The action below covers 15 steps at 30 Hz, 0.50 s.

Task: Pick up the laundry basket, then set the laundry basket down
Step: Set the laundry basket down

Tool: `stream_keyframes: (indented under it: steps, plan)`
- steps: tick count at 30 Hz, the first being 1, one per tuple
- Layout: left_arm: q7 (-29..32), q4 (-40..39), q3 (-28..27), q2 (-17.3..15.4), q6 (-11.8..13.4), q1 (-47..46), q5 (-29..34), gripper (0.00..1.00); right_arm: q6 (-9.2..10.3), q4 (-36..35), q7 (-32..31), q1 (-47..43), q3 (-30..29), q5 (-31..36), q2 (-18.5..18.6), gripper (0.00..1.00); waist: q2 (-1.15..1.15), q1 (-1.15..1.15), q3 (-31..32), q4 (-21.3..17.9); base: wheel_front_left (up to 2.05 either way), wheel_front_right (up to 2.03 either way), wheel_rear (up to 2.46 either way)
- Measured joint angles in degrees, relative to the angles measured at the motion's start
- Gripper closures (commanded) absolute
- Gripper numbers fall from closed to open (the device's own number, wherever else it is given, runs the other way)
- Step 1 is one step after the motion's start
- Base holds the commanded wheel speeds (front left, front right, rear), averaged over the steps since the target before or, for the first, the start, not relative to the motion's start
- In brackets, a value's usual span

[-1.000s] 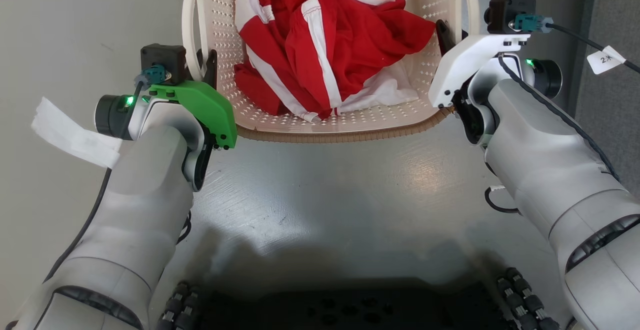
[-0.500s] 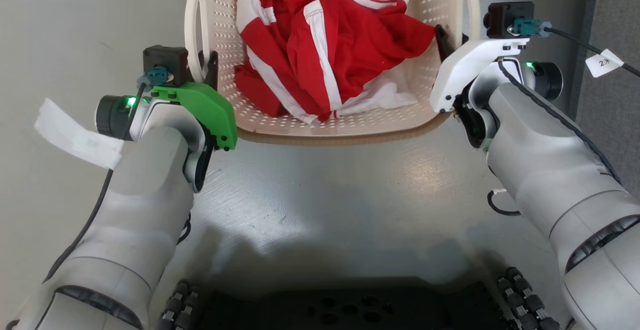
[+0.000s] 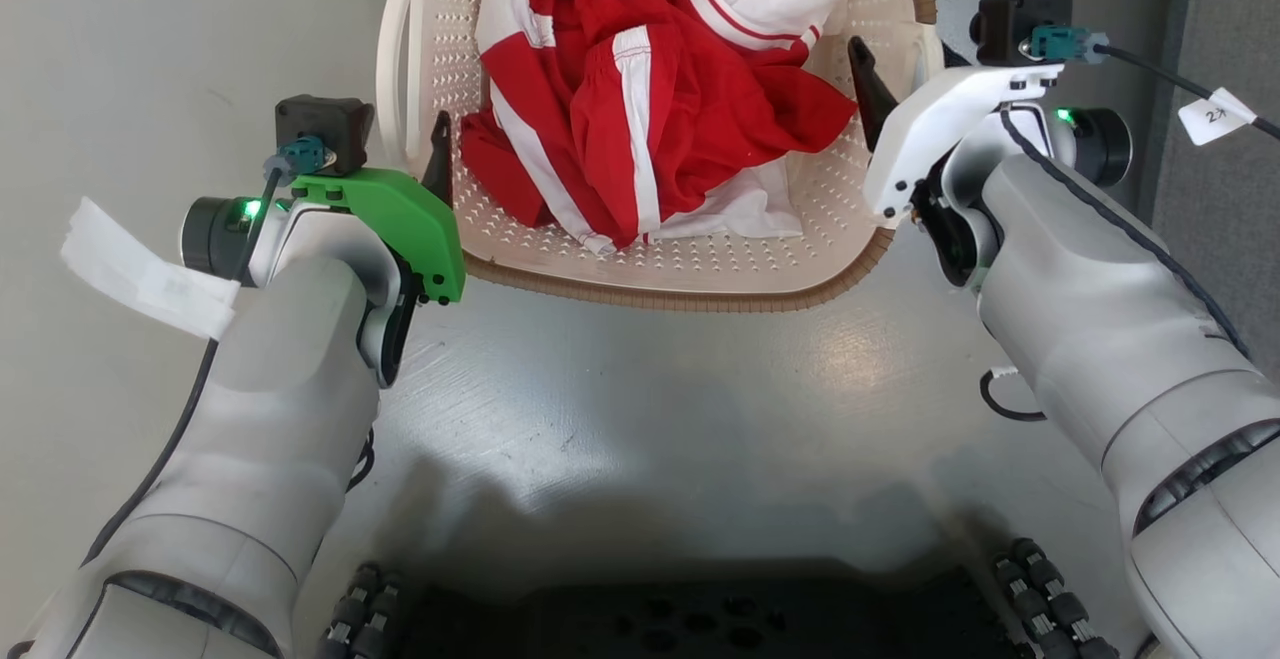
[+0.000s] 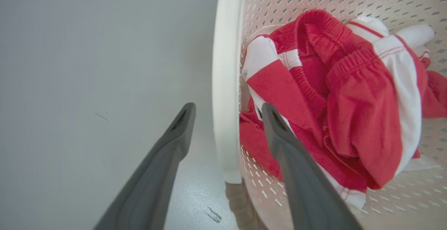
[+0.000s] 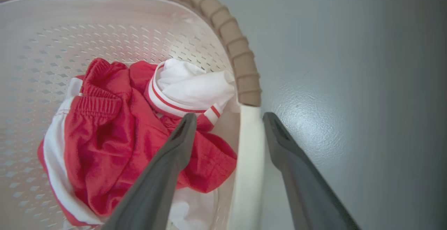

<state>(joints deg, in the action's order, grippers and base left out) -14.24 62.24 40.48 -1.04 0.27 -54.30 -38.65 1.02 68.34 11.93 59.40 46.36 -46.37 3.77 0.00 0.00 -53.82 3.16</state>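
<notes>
The laundry basket [image 3: 680, 294] is cream-white and perforated with a brown woven-look rim, and it sits on the grey floor ahead of me. Red and white clothes [image 3: 640, 99] lie crumpled inside it. My left gripper [image 3: 420, 144] straddles the basket's white left handle [image 4: 225, 83]; its fingers are apart, with gaps to the handle on both sides. My right gripper [image 3: 905, 64] straddles the right handle [image 5: 249, 146] the same way, with one finger inside the basket over the clothes and the other outside, close to the handle. Both grippers are open.
My dark wheeled base [image 3: 660, 619] fills the bottom of the head view. A dark grey panel [image 3: 1230, 39] stands at the far right. White paper tags hang from the wrist cables [image 3: 140, 269]. Bare grey floor lies between the base and the basket.
The basket now looks smaller and lower in the head view, with more of its far rim showing. Both grippers have stayed at the handles.
</notes>
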Motion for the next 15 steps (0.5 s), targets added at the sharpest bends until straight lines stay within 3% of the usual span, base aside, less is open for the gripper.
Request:
stream_keyframes:
  steps: [1, 15]
  plan:
    - [0.00, 0.08, 0.00, 0.00, 0.00, 0.00, 0.00, 0.00, 0.00, 0.00, 0.16, 0.10, 0.00, 0.00, 0.00, 0.00, 0.00, 0.00, 0.09, 0.00, 0.00, 0.00, 0.00]
    - [-0.01, 0.00, -1.14, 0.00, 0.33, 0.05, 0.00, 0.00, -0.24, 1.54, 1.20, -0.12, -0.01, 0.00, -0.01, 0.00, 0.00, 0.00, 4.84, -0.13, 0.00, 0.00, 0.00]
